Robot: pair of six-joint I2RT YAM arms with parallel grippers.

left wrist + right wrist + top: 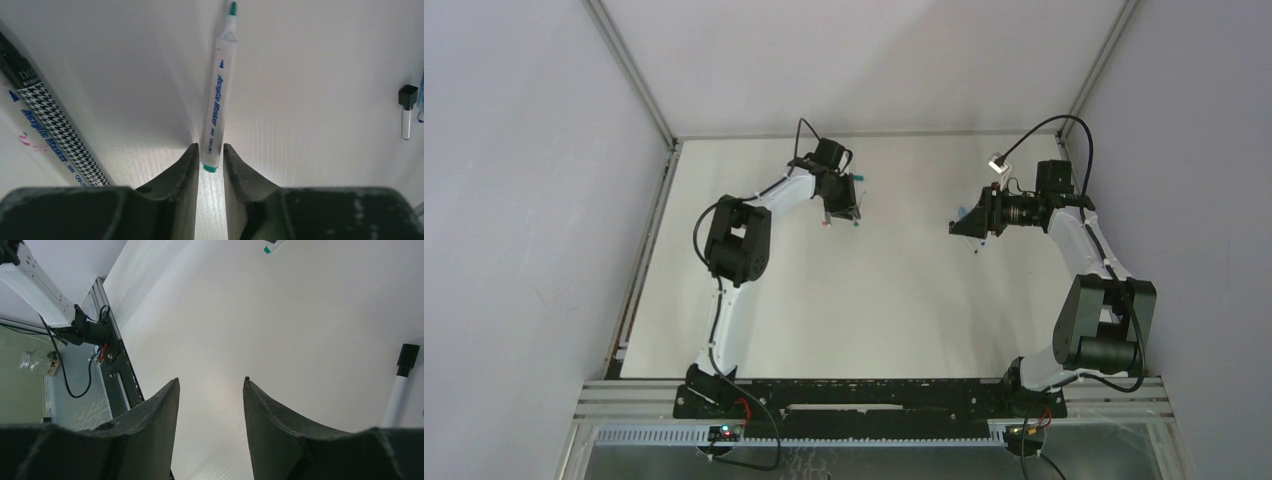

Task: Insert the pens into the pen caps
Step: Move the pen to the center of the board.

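Left jaws stand narrow around the near end of a white pen [216, 95] lettered "Acrylic Marker", grip unclear; right jaws wide, holding nothing.

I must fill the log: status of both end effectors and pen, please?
Left end effector nearly closed, astride white pen end. Right end effector open, empty. Nothing in the way.
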